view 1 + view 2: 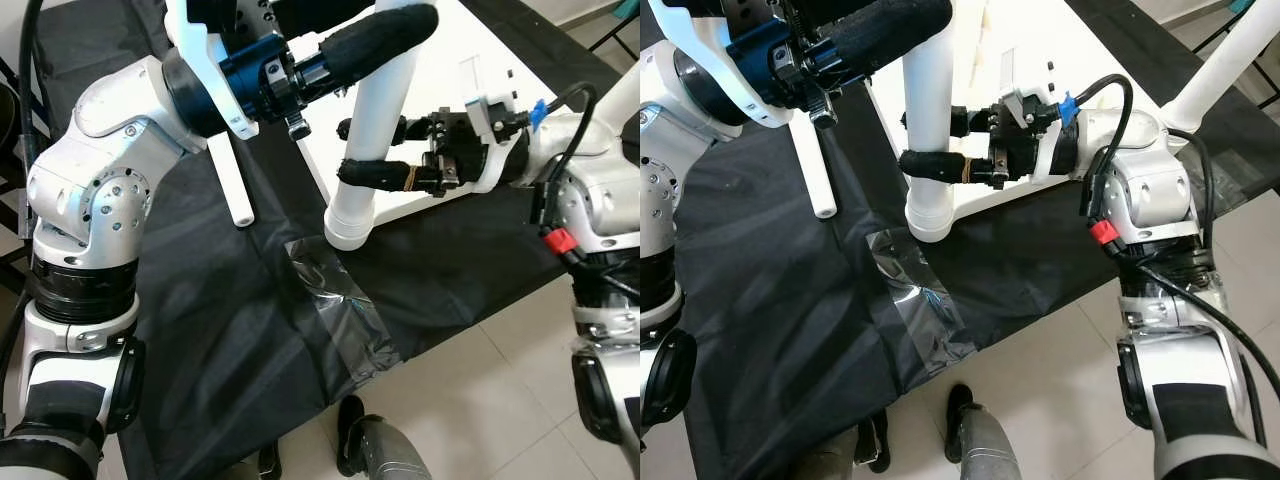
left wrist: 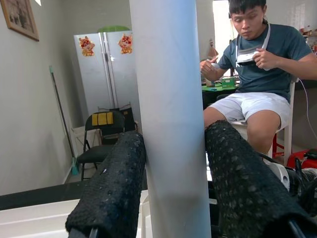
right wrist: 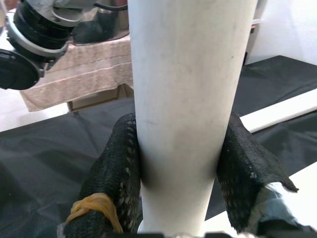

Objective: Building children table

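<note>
Standing upright at the centre of the left eye view, a white table leg (image 1: 368, 150) is gripped by both arms at once, its wider foot resting on the near left corner of the white tabletop (image 1: 450, 100). The leg's long axis runs nearly vertical in the frame, tilted slightly toward the upper right. The left gripper (image 1: 385, 35) is closed on the upper part of the leg, reaching in from the upper left, and in the left wrist view its padded fingers (image 2: 111, 188) are seen pressed against either side of the tube. The right gripper (image 1: 365, 150) is clamped lower down, reaching in from the right of the frame; in the right wrist view its fingers (image 3: 111, 183) hug the leg on both sides, one of them bound with a yellow rubber band (image 3: 94, 206). Neither gripper is spread; both are pinching the leg.

A second white leg (image 1: 228, 180) lies loose on the sheet, left of the held one. A person (image 2: 257, 64) is seated in the background of the left wrist view.

The coming move probably depends on the leg's foot staying at the tabletop corner where it stands, to be fastened there; any socket under it cannot be made out.
</note>
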`<state>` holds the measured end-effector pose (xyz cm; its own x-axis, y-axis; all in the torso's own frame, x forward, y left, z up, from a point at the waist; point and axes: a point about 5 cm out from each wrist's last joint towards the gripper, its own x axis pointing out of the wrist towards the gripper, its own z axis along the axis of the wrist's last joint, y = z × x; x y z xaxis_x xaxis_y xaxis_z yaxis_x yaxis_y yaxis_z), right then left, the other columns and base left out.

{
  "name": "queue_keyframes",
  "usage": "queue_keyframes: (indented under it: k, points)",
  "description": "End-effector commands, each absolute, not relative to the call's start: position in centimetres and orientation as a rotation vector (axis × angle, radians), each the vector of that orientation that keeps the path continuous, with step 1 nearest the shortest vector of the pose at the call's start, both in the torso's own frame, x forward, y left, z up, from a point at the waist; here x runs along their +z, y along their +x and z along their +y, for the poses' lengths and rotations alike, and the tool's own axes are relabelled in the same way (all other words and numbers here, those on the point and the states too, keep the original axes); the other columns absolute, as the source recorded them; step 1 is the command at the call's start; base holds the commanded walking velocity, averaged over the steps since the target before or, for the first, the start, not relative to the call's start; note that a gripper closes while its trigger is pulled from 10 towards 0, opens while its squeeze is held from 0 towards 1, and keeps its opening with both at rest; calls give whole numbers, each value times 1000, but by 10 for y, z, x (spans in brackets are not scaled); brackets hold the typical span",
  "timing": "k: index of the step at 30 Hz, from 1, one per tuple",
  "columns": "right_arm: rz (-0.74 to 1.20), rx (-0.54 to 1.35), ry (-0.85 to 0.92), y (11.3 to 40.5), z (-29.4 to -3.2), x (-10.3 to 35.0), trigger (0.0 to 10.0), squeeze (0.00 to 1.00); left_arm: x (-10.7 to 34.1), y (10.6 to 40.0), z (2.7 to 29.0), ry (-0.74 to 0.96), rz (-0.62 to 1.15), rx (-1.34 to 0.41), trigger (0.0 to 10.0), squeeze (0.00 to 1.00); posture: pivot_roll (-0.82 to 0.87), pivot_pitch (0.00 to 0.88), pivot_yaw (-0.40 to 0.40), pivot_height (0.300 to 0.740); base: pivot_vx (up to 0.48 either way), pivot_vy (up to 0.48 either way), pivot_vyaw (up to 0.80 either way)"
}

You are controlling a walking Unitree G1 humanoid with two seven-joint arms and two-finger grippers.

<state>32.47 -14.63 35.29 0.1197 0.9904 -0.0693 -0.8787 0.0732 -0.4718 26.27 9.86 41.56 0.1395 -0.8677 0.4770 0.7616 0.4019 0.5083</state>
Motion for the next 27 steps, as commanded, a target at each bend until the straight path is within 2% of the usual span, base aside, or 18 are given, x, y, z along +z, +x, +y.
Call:
queue_keyframes:
  k: [1,5,6,7,16,19,20,27]
  points:
    - [-331,1532,-524,318,-138,355,0,0,410,267,97,157,-755,-1183,0,0,45,349,9,740,0,0,0]
    - [-349,1523,-523,320,-138,357,0,0,410,266,97,157,-756,-1183,0,0,44,351,9,740,0,0,0]
    - [-361,1510,-511,321,-138,357,0,0,409,267,97,147,-747,-1182,3255,129,44,353,10,740,0,0,0]
    - [-365,1482,-510,322,-138,354,0,0,410,269,98,124,-738,-1160,10000,1000,43,354,10,740,0,0,0]
    - [-342,1412,-482,324,-137,343,0,0,413,273,104,105,-734,-1085,10000,1000,36,358,6,740,0,0,0]
    - [-322,1332,-414,326,-132,333,0,0,416,274,112,104,-741,-1044,10000,1000,34,357,2,740,0,0,0]
    - [-310,1235,-347,328,-129,324,0,0,416,276,116,102,-738,-1030,10000,1000,33,358,3,740,0,0,0]
    - [-307,1142,-272,327,-129,316,0,0,413,279,116,101,-727,-1027,10000,1000,34,361,3,740,0,0,0]
